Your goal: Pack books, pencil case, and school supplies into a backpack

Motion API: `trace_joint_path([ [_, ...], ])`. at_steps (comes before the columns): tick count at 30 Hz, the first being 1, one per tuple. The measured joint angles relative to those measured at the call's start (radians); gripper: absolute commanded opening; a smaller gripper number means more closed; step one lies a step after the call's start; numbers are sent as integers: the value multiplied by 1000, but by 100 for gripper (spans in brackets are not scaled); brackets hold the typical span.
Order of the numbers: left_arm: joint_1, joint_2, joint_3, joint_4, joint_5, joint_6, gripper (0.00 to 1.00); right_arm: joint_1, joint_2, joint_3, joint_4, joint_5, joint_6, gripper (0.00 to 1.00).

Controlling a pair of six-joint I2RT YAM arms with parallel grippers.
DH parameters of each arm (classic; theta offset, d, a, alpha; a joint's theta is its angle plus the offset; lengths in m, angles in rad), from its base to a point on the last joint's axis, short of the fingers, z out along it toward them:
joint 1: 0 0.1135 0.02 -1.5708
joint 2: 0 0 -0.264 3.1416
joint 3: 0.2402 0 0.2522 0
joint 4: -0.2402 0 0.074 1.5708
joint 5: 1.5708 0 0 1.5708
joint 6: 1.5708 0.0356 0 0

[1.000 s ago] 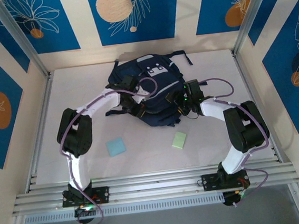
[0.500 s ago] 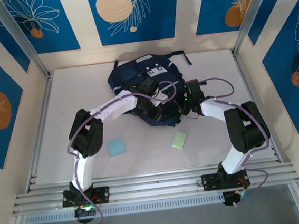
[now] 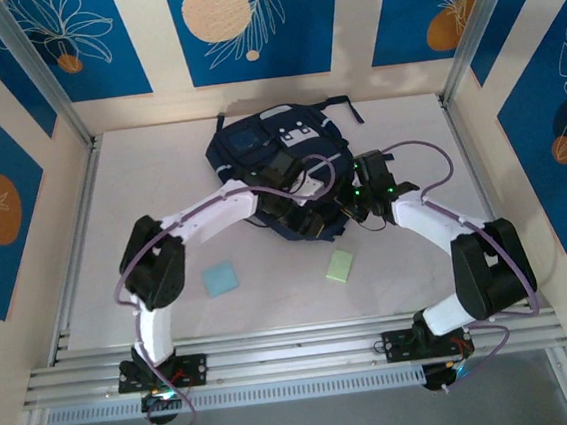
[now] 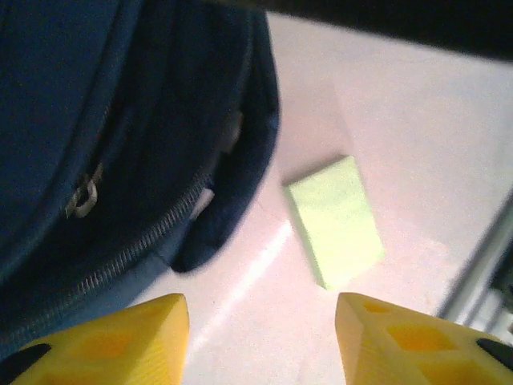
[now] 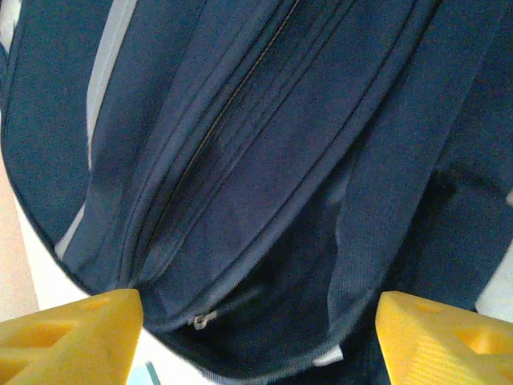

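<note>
So the backpack (image 3: 246, 141) is parked at the back of the counter (image 3: 160, 184), with the pale green pad (image 4: 334, 219) and light blue pad (image 3: 220, 278) left out in front. The left fingers (image 4: 152, 329) are spread, nothing pinched, aimed near the green pad, probably for a grab. The right fingers (image 5: 72, 329) are spread over the bag, likely for steadying.

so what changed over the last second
The left arm swung right across the backpack, which bunched up more compactly. The left fingers then opened and now hold nothing. The right arm's elbow swung toward the near edge, while the right fingers stayed wide over the backpack. The blue pad and green pad haven't moved.
</note>
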State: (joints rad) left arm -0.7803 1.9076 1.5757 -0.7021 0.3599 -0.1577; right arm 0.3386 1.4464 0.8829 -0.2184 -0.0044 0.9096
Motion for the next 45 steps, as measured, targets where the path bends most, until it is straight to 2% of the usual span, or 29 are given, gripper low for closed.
trace_joint_path([
  [4, 70, -159, -133, 90, 58, -84, 56, 49, -21, 34, -93, 18, -59, 74],
  [8, 192, -280, -251, 207, 94, -171, 58, 115, -21, 76, -174, 45, -109, 73],
  [11, 264, -320, -315, 277, 96, -227, 61, 164, -19, 111, -204, 58, -159, 68],
  [14, 310, -327, -371, 344, 95, -286, 62, 204, 11, 171, -226, 66, -233, 69],
  [23, 307, -220, -437, 550, 103, -523, 65, 231, 98, 238, -236, 99, -369, 72],
  [31, 230, -150, -446, 588, 52, -621, 64, 226, 104, 236, -224, 119, -371, 72],
  [34, 216, -131, -446, 613, 20, -644, 53, 224, 103, 227, -209, 122, -371, 72],
  [37, 212, -104, -445, 647, 1, -666, 34, 218, 100, 208, -199, 121, -372, 71],
  [40, 212, -67, -443, 667, -10, -679, 6, 212, 96, 187, -193, 121, -390, 71],
  [41, 212, -57, -443, 670, -16, -681, 0, 209, 92, 182, -194, 121, -402, 70],
  [45, 212, -54, -443, 684, -23, -694, 0, 193, 72, 169, -188, 105, -472, 70],
])
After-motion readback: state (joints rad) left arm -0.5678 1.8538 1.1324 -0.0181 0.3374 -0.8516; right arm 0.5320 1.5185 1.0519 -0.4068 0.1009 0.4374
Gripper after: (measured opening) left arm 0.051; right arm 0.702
